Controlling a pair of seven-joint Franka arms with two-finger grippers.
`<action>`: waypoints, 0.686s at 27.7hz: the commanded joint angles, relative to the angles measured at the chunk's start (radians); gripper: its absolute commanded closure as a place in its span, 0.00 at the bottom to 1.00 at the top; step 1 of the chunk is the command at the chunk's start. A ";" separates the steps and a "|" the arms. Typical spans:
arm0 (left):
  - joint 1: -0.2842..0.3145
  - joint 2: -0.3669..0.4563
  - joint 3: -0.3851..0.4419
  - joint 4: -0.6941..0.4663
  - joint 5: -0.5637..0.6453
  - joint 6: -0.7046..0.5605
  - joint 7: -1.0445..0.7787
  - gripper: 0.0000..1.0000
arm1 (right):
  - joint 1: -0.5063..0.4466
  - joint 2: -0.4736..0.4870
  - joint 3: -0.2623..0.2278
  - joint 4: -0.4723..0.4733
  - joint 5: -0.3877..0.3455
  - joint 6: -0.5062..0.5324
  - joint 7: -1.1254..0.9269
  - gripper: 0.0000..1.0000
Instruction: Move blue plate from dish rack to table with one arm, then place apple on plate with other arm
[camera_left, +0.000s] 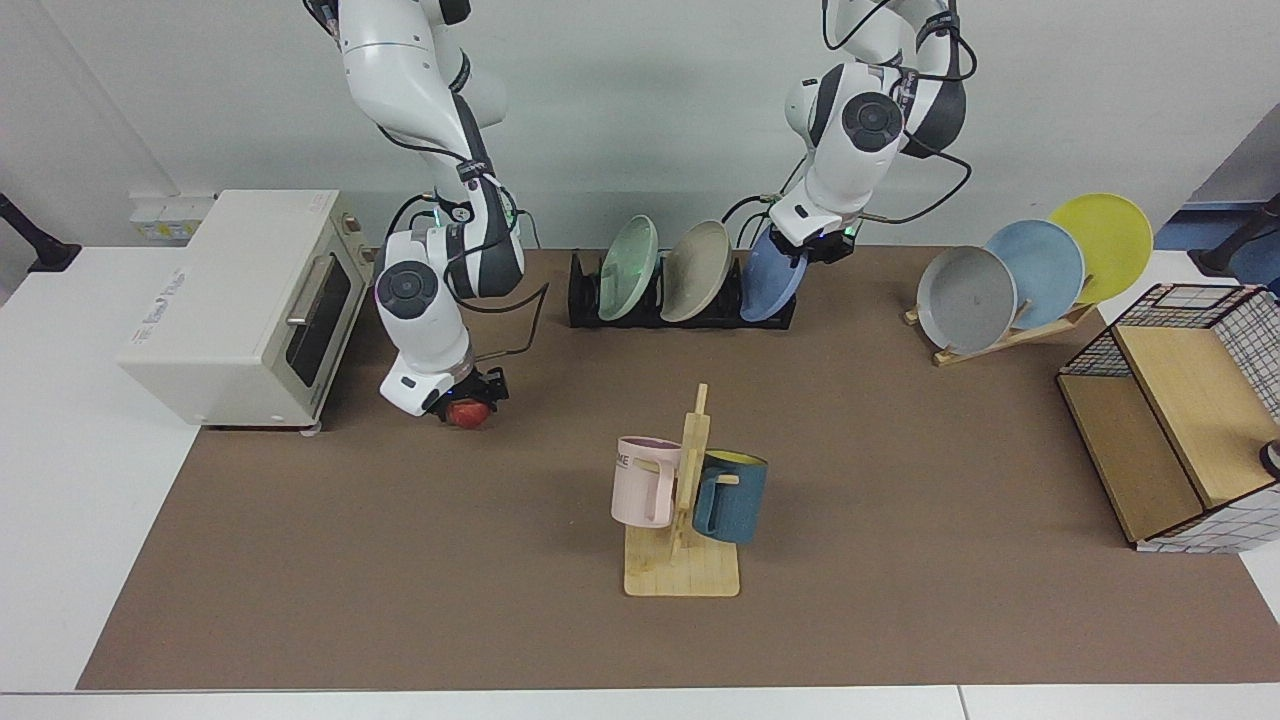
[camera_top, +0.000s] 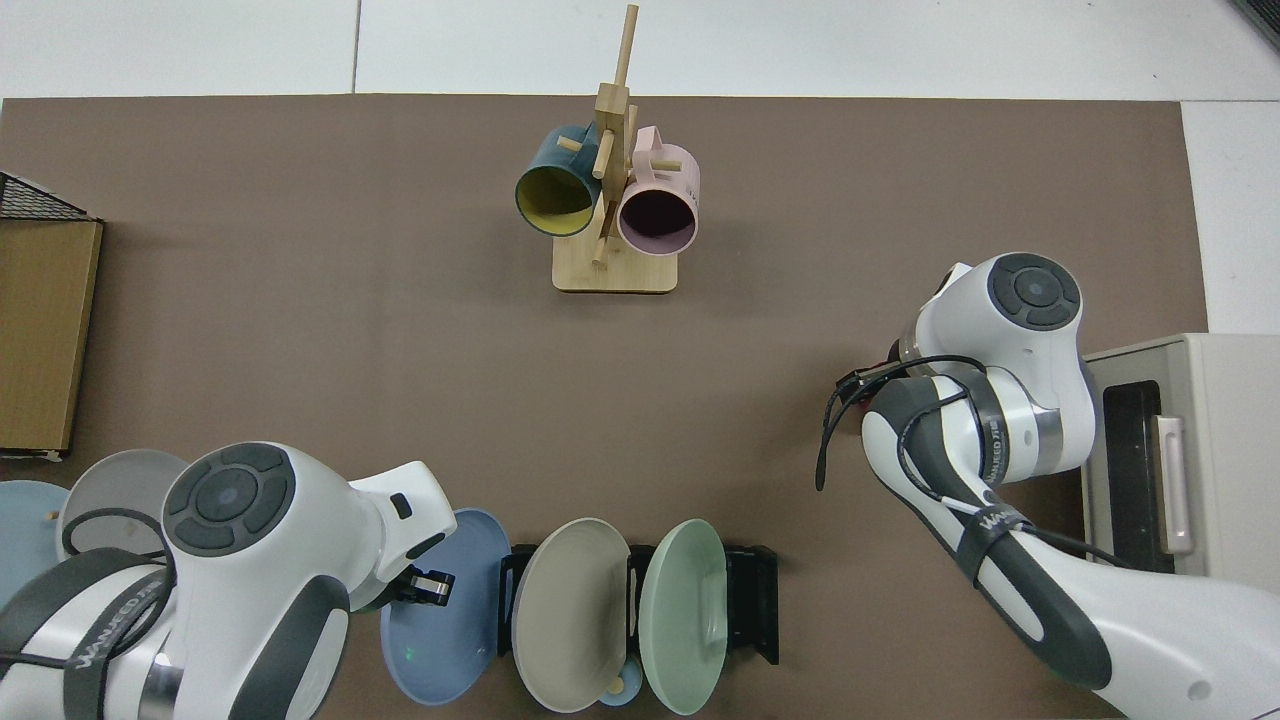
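While the left claw (camera_left: 822, 247) pinches the matte blue plate's (camera_left: 770, 282) rim, the right claw (camera_left: 466, 398) is closing around the round apple (camera_left: 467, 413).

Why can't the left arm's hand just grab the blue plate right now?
It can, and has: the left hand is already at the blue plate's top rim in the dish rack, with nothing between them. Its claw is closed on the rim.

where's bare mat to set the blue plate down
The widest bare brown mat lies between the wooden mug tree and the wire-and-wood basket, in front of the black dish rack. Another patch is below the small red apple. Crowded: the back row, where the left claw is at the periwinkle-blue plate.
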 joint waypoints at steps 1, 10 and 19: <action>0.020 -0.004 0.006 0.069 0.038 -0.038 -0.006 1.00 | 0.000 -0.025 0.000 -0.019 0.015 0.006 0.044 0.98; 0.037 0.120 0.055 0.210 0.050 0.020 -0.001 1.00 | 0.003 -0.074 -0.003 0.042 0.010 -0.059 0.080 1.00; 0.039 0.194 0.086 0.235 -0.142 0.170 0.090 1.00 | -0.020 -0.115 -0.012 0.139 -0.004 -0.153 0.080 1.00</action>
